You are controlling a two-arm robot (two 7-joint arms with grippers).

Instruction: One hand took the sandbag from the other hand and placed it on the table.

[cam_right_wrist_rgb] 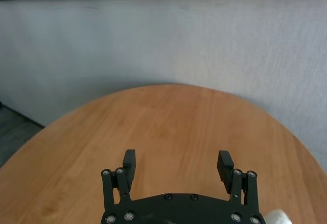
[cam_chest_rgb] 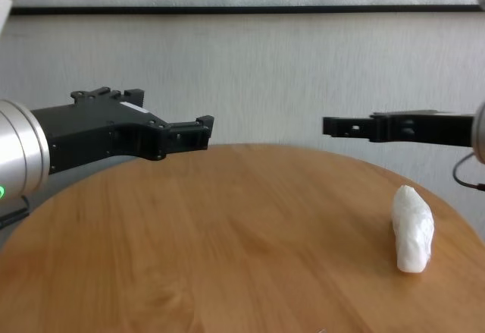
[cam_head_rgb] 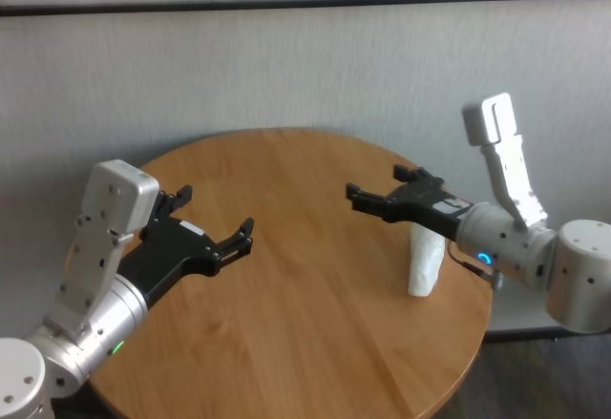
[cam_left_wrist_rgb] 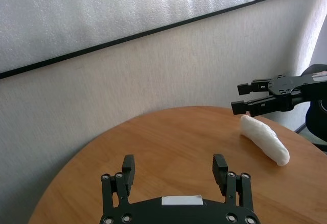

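The white lumpy sandbag [cam_head_rgb: 423,261] lies on the round light-brown wooden table [cam_head_rgb: 315,304], near its right edge. It also shows in the left wrist view [cam_left_wrist_rgb: 263,138] and the chest view [cam_chest_rgb: 413,230]. My right gripper [cam_head_rgb: 375,185], slim and black with a blue ring light, hovers open and empty above the table, with its wrist over the sandbag. Its own view shows the spread fingers [cam_right_wrist_rgb: 177,157]. My left gripper [cam_head_rgb: 215,214], bulky with a green light, is open and empty above the table's left part [cam_left_wrist_rgb: 173,163].
A pale textured wall [cam_head_rgb: 305,66] with a dark horizontal strip stands behind the table. The table's rim runs close to the sandbag on the right. A white camera bracket [cam_head_rgb: 506,157] rises from the right wrist.
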